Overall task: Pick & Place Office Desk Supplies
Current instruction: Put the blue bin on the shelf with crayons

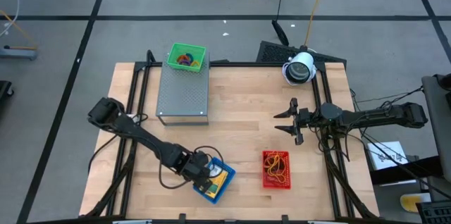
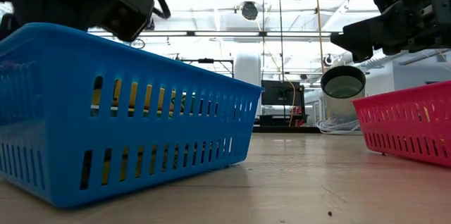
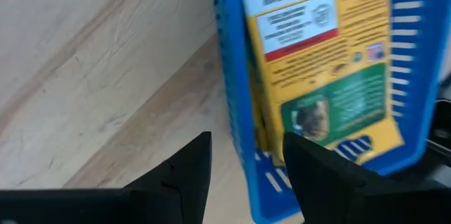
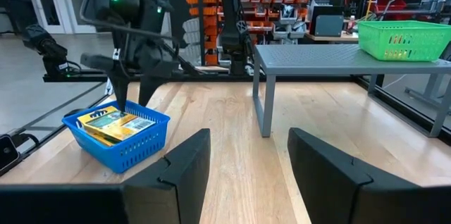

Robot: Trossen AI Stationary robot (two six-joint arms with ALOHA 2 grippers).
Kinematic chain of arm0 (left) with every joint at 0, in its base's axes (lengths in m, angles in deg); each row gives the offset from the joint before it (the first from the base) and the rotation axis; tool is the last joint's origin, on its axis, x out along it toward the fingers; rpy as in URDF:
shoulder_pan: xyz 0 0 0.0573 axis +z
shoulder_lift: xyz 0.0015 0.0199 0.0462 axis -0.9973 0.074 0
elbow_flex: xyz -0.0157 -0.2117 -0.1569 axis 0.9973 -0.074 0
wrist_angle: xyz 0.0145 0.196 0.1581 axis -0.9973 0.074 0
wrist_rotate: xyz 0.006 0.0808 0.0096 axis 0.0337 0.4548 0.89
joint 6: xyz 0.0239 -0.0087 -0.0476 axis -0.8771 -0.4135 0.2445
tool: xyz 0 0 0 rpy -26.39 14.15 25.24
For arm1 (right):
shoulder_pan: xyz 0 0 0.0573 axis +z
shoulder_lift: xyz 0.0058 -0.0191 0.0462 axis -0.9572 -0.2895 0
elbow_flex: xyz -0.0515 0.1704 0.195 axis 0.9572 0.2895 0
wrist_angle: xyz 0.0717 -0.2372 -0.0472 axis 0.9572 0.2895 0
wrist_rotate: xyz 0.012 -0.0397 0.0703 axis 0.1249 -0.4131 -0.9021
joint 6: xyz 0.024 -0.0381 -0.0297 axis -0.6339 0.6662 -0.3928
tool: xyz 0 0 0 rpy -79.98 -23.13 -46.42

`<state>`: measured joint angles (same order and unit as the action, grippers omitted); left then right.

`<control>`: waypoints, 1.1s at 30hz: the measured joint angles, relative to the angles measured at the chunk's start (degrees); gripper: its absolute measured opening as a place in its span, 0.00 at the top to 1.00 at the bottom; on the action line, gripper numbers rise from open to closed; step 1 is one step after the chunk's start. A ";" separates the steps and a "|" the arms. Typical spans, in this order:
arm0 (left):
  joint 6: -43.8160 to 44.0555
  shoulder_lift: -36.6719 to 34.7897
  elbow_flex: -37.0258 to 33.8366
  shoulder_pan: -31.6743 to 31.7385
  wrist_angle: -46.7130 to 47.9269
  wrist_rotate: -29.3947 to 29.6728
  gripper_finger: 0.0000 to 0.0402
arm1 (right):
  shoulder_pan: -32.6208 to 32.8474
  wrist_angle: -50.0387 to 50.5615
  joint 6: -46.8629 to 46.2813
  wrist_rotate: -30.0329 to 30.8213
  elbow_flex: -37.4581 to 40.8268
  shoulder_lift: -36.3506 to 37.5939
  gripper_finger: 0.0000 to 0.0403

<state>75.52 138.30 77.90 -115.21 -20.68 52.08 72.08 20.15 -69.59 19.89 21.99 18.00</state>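
Observation:
A blue basket [image 1: 224,185] [image 4: 120,136] stands on the table near its front edge. In it lie yellow packets [image 3: 317,48] with printed labels. My left gripper [image 1: 204,170] [image 3: 246,157] points steeply down over the basket's left rim [image 3: 227,90] and is open. One finger stands outside the wall over the wood, the other over the packets inside. I see no touch. My right gripper [image 1: 287,120] [image 4: 246,146] waits open and level at the table's right side, with nothing between its fingers.
A red basket [image 1: 276,170] of rubber bands sits right of the blue one. A green basket [image 1: 187,58] with coloured loops rests on the grey perforated stand [image 1: 183,91] at the far left. A white round lamp [image 1: 299,67] stands at the far right.

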 joint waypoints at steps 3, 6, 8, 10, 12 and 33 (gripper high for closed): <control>-0.02 1.27 0.00 0.00 -0.08 -0.64 0.55 | 0.00 0.02 0.00 -0.01 0.00 0.00 0.55; -0.04 1.93 0.04 0.00 -0.11 -0.73 0.55 | 0.01 -0.03 0.00 -0.01 0.00 0.00 0.55; -0.08 1.96 0.06 0.02 0.20 -0.59 0.55 | 0.00 0.03 0.01 -0.01 0.00 0.00 0.55; -0.03 1.96 0.08 0.12 1.13 -0.04 0.55 | 0.01 0.02 0.00 -0.01 -0.01 0.00 0.55; 0.11 1.97 0.09 0.13 2.70 1.00 0.55 | -0.01 0.00 0.00 -0.01 0.00 0.00 0.55; -5.08 1.60 1.49 0.35 1.37 0.26 0.98 | 0.00 0.02 0.02 -0.01 0.00 0.00 0.55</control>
<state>70.44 139.91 79.40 -114.86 -19.30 52.34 72.08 20.17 -69.58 19.88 21.99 18.00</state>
